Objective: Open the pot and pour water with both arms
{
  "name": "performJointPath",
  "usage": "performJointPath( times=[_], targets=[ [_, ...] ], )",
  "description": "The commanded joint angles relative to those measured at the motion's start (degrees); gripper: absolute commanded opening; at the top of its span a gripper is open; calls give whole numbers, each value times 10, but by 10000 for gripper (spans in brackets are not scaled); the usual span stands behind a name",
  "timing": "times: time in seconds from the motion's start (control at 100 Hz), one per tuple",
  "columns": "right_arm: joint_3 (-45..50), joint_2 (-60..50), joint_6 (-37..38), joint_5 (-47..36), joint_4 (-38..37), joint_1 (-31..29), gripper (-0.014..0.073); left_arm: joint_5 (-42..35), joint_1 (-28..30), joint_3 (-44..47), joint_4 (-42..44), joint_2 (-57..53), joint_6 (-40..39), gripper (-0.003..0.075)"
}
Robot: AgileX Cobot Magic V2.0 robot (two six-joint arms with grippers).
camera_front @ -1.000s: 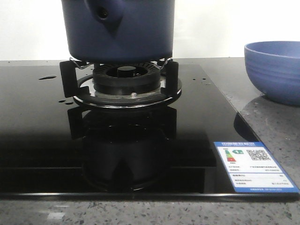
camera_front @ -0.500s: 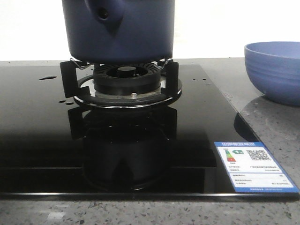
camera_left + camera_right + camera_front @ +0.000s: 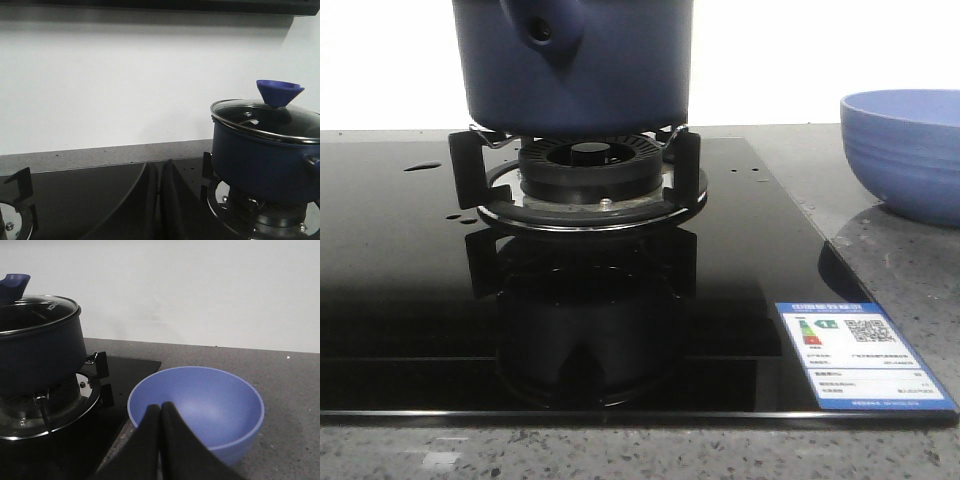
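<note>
Front view: pot on burner, lid on.
Both tools closed, empty; bowl right of pot.

Navy pot — lidded, on burner

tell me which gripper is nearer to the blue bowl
Right. The right gripper, fingers shut, sits just before the blue bowl's rim. The left gripper, also shut, is on the pot's far side, with no bowl in its view.
</note>
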Motion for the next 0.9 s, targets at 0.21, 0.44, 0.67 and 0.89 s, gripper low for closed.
performJointPath(
  times=[0.21,0.44,0.67,0.89],
  targets=[
    [-5,-15,-6,-32,18,1,-51,-17,-3,-5,-41,-24,-2,-19],
    [-5,-15,-6,-32,18,1,-51,-17,-3,-5,-41,-24,-2,-19],
    [-5,-15,-6,-32,18,1,-51,-17,-3,-5,-41,-24,-2,-19],
    [-5,-15,-6,-32,18,1,-52,-25,-3,-5,-42,-24,-4,-19]
  ],
)
